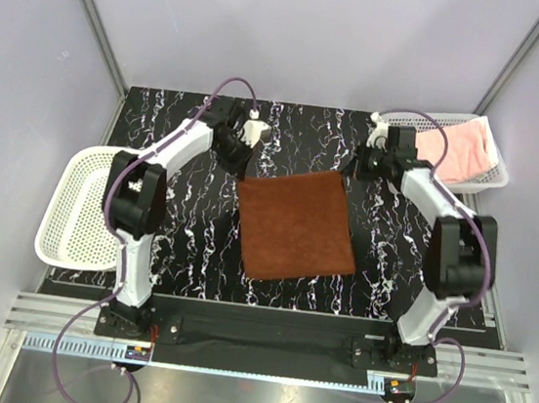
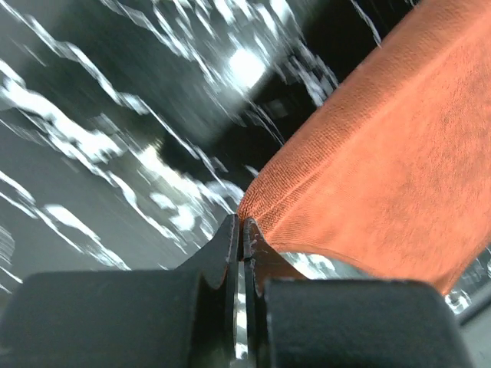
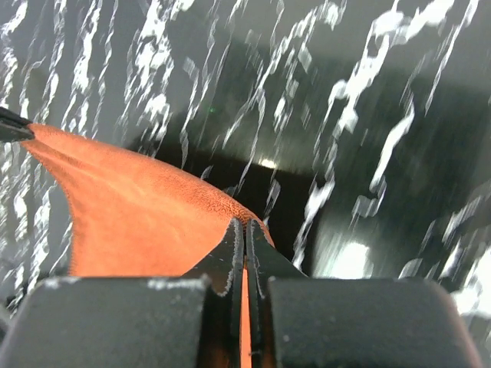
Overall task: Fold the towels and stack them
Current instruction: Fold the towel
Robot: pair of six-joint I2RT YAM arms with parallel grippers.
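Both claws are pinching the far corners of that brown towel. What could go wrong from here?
1. The left gripper and right gripper each hold only the tip of a corner of the rust-brown towel. One corner could slip out as it is moved.
2. The towel's far edge is already held up off the table, so uneven pulling may give a crooked fold.
3. The right gripper sits close to the white basket holding the pink towel and might nudge it.

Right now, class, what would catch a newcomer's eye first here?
A rust-brown towel is at the centre, its far corners pinched by the left claw and right claw. A pink towel lies in the white basket at the far right; a second basket sits at the left.
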